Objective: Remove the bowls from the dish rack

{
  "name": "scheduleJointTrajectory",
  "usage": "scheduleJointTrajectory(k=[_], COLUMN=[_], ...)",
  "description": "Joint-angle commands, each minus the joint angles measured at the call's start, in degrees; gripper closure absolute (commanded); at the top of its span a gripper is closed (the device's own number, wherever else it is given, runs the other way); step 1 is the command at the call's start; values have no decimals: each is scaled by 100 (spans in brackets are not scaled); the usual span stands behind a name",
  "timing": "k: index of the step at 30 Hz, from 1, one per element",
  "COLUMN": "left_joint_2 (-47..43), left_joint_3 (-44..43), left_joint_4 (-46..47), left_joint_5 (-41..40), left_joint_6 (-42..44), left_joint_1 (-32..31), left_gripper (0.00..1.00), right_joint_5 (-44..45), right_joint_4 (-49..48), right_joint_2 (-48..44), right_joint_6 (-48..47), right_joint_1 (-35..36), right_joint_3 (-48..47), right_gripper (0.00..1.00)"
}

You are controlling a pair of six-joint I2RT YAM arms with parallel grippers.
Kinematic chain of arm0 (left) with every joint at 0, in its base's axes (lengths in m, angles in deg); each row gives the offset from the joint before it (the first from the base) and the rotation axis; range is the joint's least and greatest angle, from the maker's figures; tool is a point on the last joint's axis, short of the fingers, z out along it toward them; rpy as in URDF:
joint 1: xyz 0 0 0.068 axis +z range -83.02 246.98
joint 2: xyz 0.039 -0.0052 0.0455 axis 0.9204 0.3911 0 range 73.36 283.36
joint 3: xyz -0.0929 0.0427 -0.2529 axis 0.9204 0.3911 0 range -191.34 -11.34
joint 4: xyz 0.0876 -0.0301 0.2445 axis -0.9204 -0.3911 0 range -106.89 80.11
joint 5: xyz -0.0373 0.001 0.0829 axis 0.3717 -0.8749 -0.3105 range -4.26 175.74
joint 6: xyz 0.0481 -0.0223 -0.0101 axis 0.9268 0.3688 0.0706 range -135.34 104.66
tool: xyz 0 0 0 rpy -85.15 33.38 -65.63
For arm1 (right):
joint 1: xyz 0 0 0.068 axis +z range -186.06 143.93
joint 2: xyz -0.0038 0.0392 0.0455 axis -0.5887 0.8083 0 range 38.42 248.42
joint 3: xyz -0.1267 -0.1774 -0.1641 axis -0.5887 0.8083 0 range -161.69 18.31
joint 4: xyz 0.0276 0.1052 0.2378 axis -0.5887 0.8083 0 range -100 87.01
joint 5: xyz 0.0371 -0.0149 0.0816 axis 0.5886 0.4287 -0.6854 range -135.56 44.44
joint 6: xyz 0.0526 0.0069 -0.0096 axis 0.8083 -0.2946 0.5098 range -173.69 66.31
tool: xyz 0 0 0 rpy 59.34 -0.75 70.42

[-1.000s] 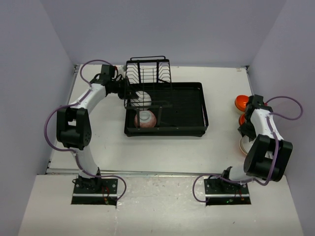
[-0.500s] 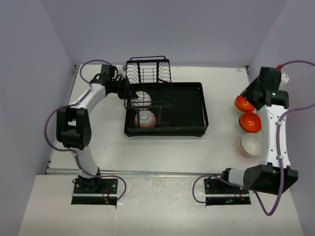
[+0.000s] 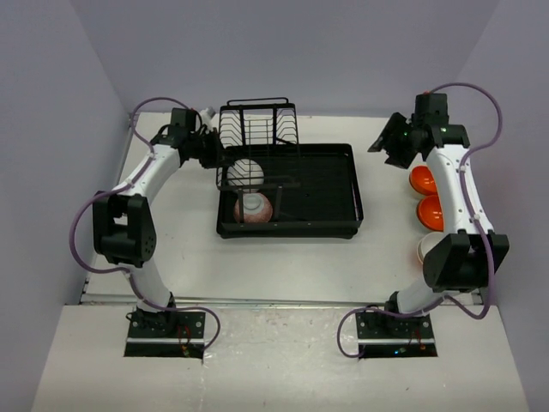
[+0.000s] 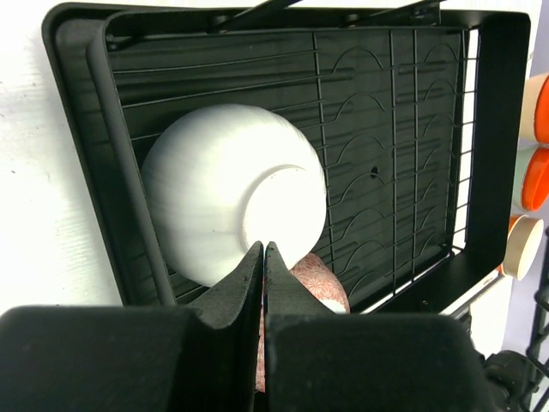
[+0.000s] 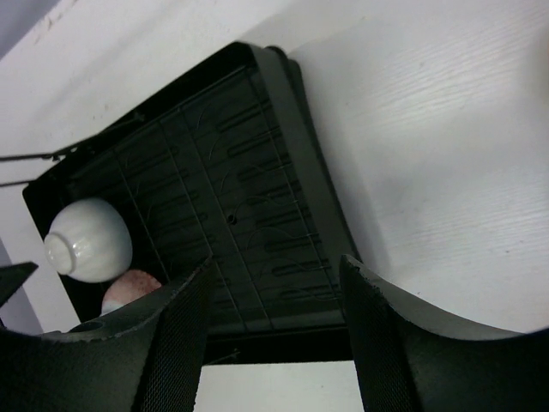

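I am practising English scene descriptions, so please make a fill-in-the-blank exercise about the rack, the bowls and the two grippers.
1. The black wire dish rack holds ___ bowls: a plain white round bowl and a pink patterned bowl.
2. The left gripper is ___ (open/shut).
3. The right gripper is ___ (open/shut).
4. The two glossy bowls on the table right of the rack are ___ in colour.
Missing words: two; shut; open; orange.
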Motion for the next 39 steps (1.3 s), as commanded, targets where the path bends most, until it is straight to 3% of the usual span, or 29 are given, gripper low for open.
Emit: scheduleJointTrajectory(k=[1, 8, 28, 35, 39], left_joint_2=[-239, -124, 570, 807, 948], left_joint_3=[-291, -266, -450, -608, -757], left_joint_4=[-141, -282, -159, -150, -133], left_joint_5=[-218, -579, -465, -211, -140], left_joint_6=[52, 53, -62, -114, -167], left_joint_1=[43, 43, -308, -476, -563], left_gripper=[100, 100, 100, 100, 100], right_joint_5=[-717, -1094, -1886, -2667, -3501], right_joint_4=[-211, -448, -852, -1195, -1538], right_joint_2=[144, 356, 1120, 1630, 1990], right_joint_6=[-131, -167, 70, 123, 167], right_joint_1=[221, 608, 995, 1162, 1232], right_joint_3=[6, -11, -266, -363, -380], right_gripper=[39, 39, 40, 39, 31])
